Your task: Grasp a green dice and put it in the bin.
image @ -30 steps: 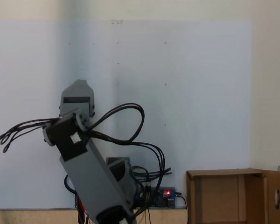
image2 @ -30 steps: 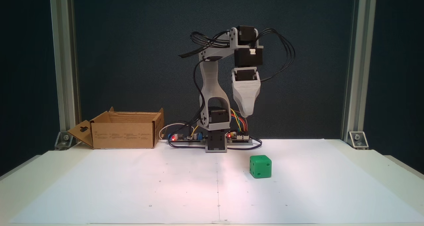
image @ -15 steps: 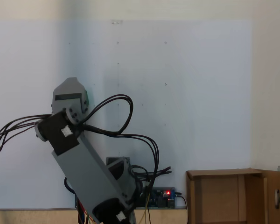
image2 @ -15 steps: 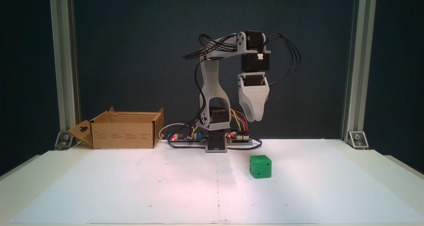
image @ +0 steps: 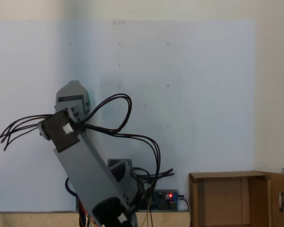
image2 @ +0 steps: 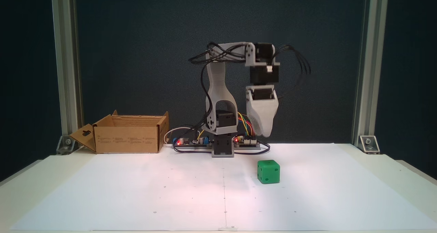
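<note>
Bin [image2: 127, 134]: brown cardboard box seen at lower left of the front fixed view, flaps upright, one flap folded outward; also at lower right of the top-down fixed view [image: 229, 198]. Nothing can be made out inside it.
Arm base and boards [image2: 222, 145]: noted at centre, by the back edge of the white table [image2: 136, 199].
Gripper [image2: 263, 132]: held pointing down, right of centre, above and behind the cube, clear of it. Jaws lie one behind the other; their opening cannot be told. Nothing seen held.
Green dice [image2: 268, 171]: resting on the table, lower right of centre, well apart from the bin.
Handling (judged): likely light, rigid plastic; smooth faces and rounded edges may slip. Best taken across two opposite flat faces, near mid-height, squarely rather than on corners.
</note>
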You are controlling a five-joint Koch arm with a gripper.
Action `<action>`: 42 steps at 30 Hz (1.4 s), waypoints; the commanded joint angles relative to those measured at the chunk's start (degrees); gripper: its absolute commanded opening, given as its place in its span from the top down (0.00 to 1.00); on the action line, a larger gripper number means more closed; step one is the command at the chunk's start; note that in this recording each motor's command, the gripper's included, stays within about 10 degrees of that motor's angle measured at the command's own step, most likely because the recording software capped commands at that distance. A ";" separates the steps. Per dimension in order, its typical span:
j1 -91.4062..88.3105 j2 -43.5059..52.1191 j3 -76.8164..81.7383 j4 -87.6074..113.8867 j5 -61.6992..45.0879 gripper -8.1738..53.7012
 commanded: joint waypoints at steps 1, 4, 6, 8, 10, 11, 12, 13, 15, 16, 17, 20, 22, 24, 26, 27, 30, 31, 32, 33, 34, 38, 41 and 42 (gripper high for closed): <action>-0.53 0.09 -0.44 -2.37 3.08 0.16; -0.53 -0.62 0.70 -4.13 3.08 0.16; -0.53 -1.41 0.70 -4.92 3.08 0.16; -0.53 -2.20 0.70 -5.71 3.08 0.16; -0.62 -3.08 0.70 -6.24 3.08 0.16; -0.70 -3.52 0.70 -6.42 3.08 0.16; -0.88 -3.69 0.70 -6.50 3.08 0.16; -1.05 -4.22 0.70 -6.77 3.08 0.16; -1.23 -4.57 0.70 -7.21 3.08 0.16; -1.23 -4.66 0.70 -7.47 3.08 0.16; -1.32 -4.92 0.70 -7.65 3.08 0.16; -1.32 -5.36 0.70 -8.09 3.08 0.16; -1.32 -5.80 0.70 -8.35 3.08 0.16; -1.32 -6.33 0.70 -8.79 3.16 0.17; -1.41 -6.59 0.70 -9.49 3.16 0.17; -1.49 -6.68 0.70 -9.93 3.25 0.17; -1.93 -7.29 0.79 -10.37 3.25 0.17; -2.02 -7.56 0.79 -10.46 3.25 0.17; -2.02 -7.73 1.05 -10.72 3.34 0.17; -2.20 -7.91 1.49 -11.16 3.34 0.17; -2.29 -7.91 2.02 -11.78 3.34 0.17; -2.72 -8.09 4.48 -13.89 3.34 0.17; -2.81 -8.09 6.33 -15.21 3.34 0.17; -2.81 -8.26 6.94 -15.73 3.34 0.17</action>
